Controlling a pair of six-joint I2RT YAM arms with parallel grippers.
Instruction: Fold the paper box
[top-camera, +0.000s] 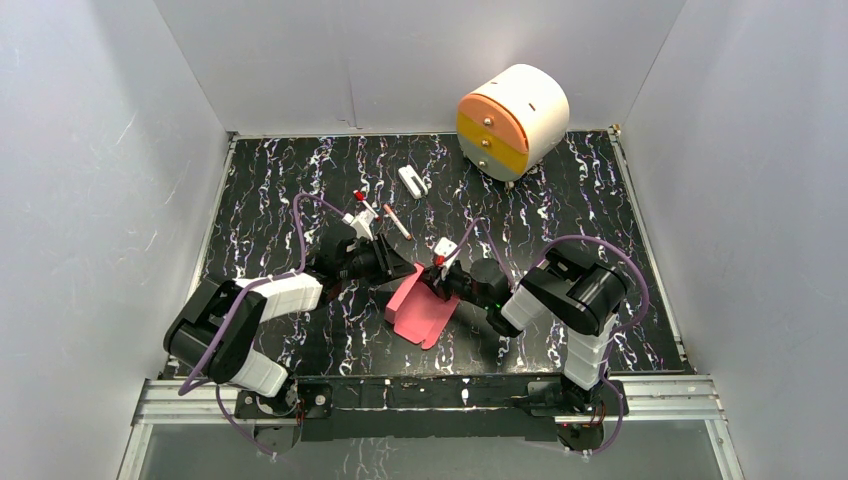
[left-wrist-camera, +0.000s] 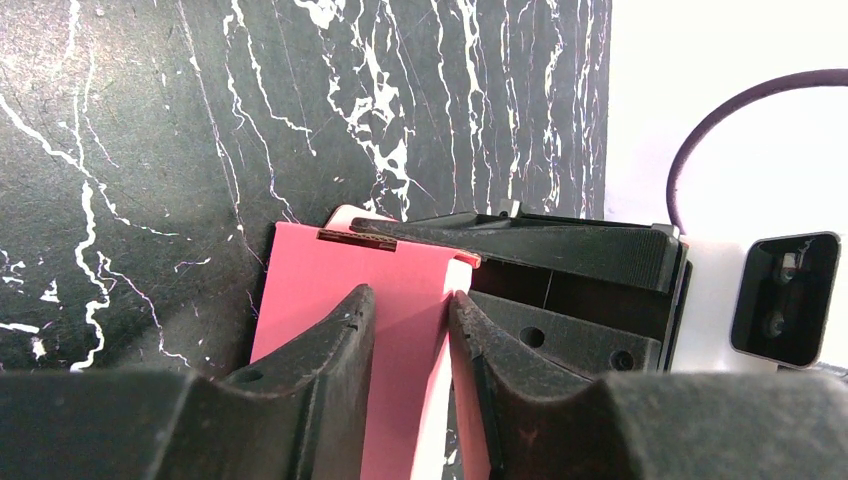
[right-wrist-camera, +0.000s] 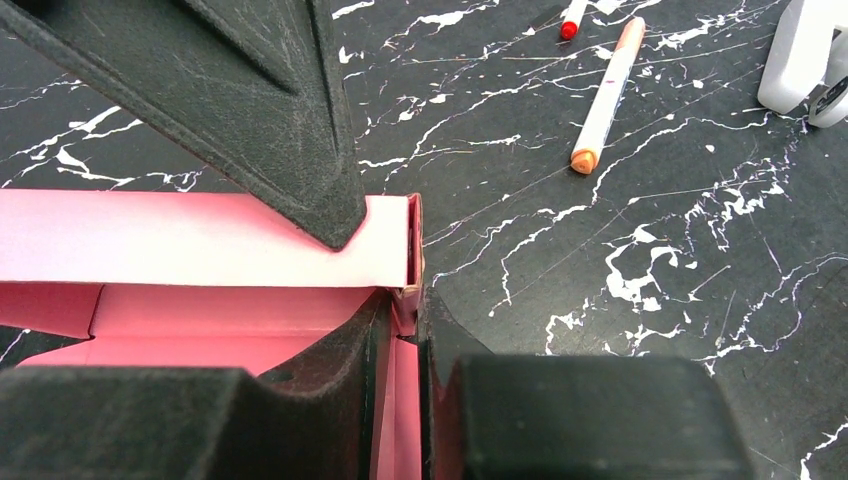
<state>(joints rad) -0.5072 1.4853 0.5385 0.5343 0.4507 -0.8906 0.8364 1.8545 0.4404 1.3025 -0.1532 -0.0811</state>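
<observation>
at the bottom edge of the top view the two arm bases sit on a metal rail (top-camera: 170, 400). from there the left arm (top-camera: 262, 305) and the right arm (top-camera: 572, 292) both reach inward over the black marbled table (top-camera: 280, 180). between them, just below the centre of that view, lies the paper box (top-camera: 420, 315). it is pink-red card, half formed, with its floor flat on the table and one long wall raised.

the right gripper (right-wrist-camera: 403, 312) comes at the box from the right. in its own wrist view the two fingers are pressed almost together on the end corner of the raised wall, with the thin card edge caught between them.

the left gripper (left-wrist-camera: 410, 305) meets the box from the left. in the left wrist view its fingers (left-wrist-camera: 325, 345) stand a narrow gap apart with pink card filling the gap, and i cannot tell whether they truly pinch it. in the right wrist view one of its fingertips (right-wrist-camera: 325, 205) rests against the pale outer face of the wall.

beyond the box, toward upper centre, a peach-tipped pen (top-camera: 397, 222) lies on the table, and a small white object (top-camera: 412, 181) lies a little farther back. farthest off, at the upper right, a round white drawer unit (top-camera: 512, 120) with orange and yellow fronts stands by the back wall.
</observation>
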